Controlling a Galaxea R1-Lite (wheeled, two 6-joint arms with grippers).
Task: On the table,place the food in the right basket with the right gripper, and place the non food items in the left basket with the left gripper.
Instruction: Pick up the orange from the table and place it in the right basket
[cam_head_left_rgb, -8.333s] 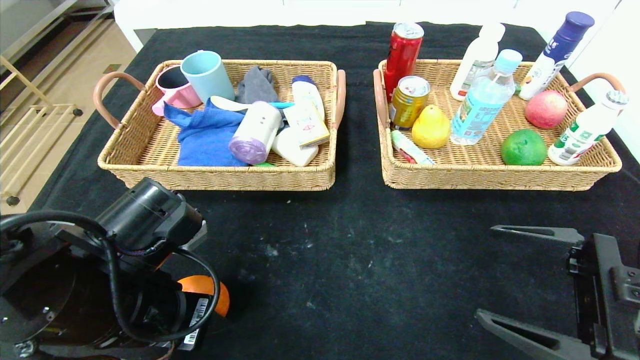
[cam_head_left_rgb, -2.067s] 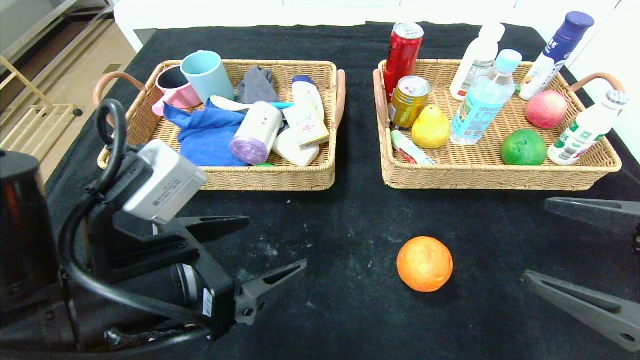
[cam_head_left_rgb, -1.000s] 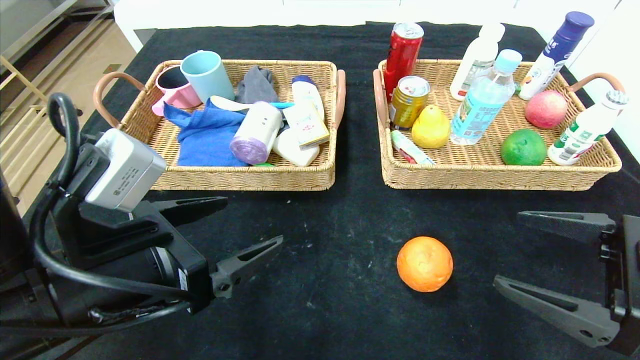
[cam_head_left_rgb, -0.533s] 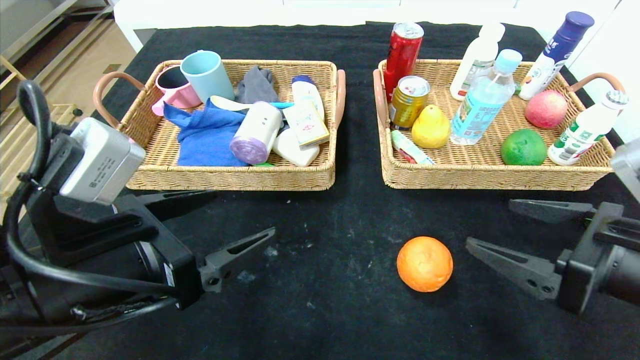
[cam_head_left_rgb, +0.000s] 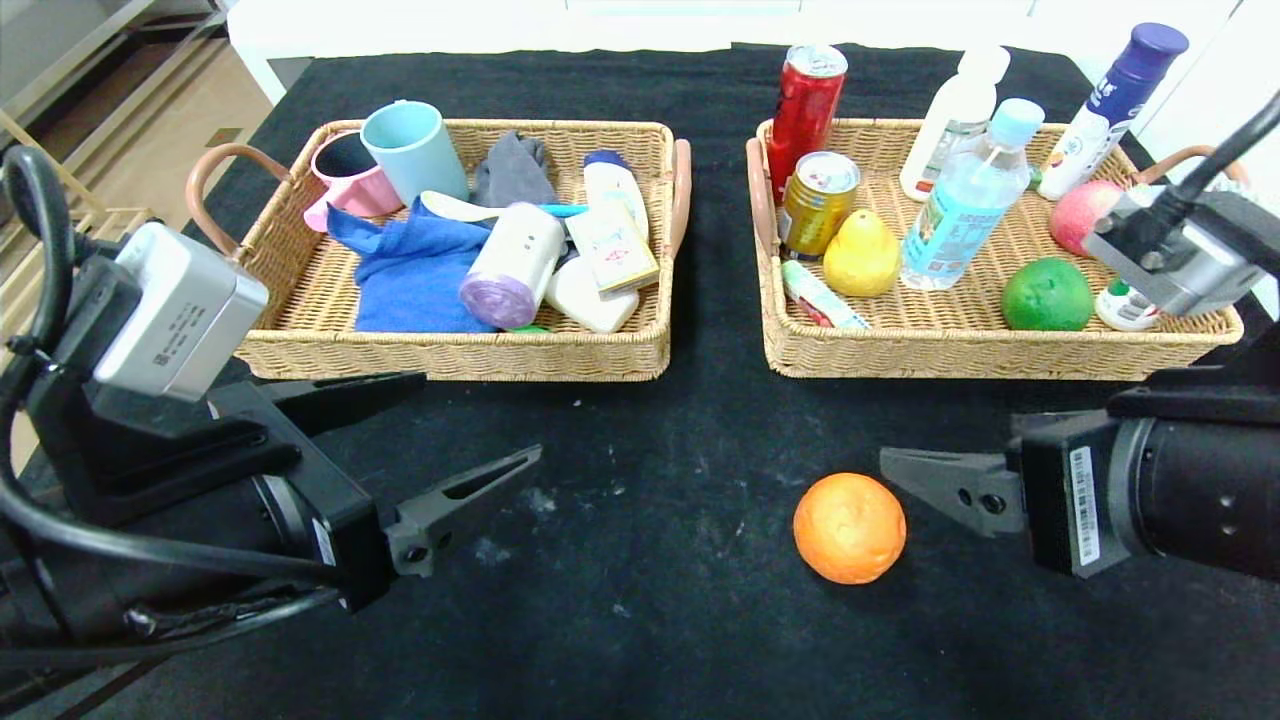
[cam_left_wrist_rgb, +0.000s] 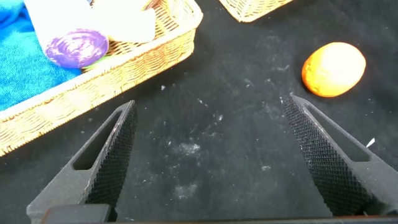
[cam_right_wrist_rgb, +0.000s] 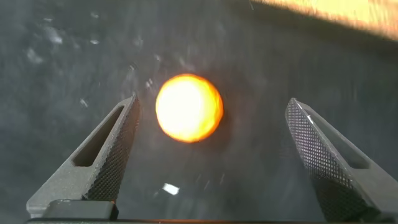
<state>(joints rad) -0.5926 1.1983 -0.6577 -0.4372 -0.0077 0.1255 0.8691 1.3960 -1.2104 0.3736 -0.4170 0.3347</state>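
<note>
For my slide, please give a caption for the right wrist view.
Open right claw approaches the orange on the black table.

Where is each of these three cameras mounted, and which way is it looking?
Head view: up on the robot's head, looking forward and down at the table, both baskets, the orange and both arms.
Left wrist view: on the left arm, looking past the open left gripper at cloth and the left basket.
Right wrist view: on the right arm, looking past the open right gripper at the orange.
All three views show the orange.
</note>
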